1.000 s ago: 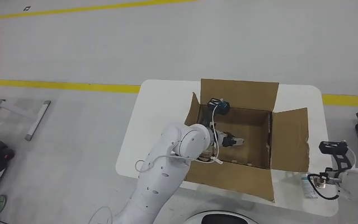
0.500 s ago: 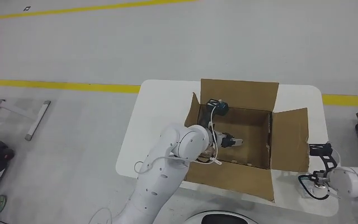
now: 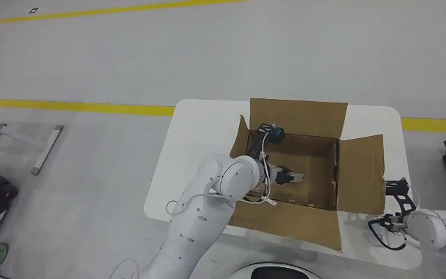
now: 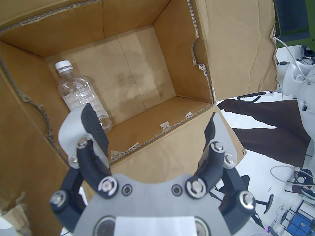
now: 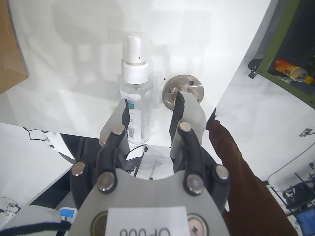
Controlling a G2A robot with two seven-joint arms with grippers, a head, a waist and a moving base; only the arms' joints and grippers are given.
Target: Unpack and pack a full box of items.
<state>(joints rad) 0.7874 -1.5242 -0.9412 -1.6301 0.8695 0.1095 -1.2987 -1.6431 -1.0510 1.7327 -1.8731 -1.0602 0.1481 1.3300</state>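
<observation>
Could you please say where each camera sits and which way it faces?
Top view: above the arms, looking down: table, cardboard box, left arm, right arm.
Left wrist view: left wrist, looking into the box at a water bottle; left pincer open.
Right wrist view: right wrist, facing a spray bottle on the table; right pincer open.
Top and left wrist share the box.

The box (image 4: pixel 128 13) is matt corrugated cardboard, the bottle (image 4: pixel 81 96) inside it clear ribbed plastic, the worktop (image 5: pixel 61 62) beside it smooth and glossy.
</observation>
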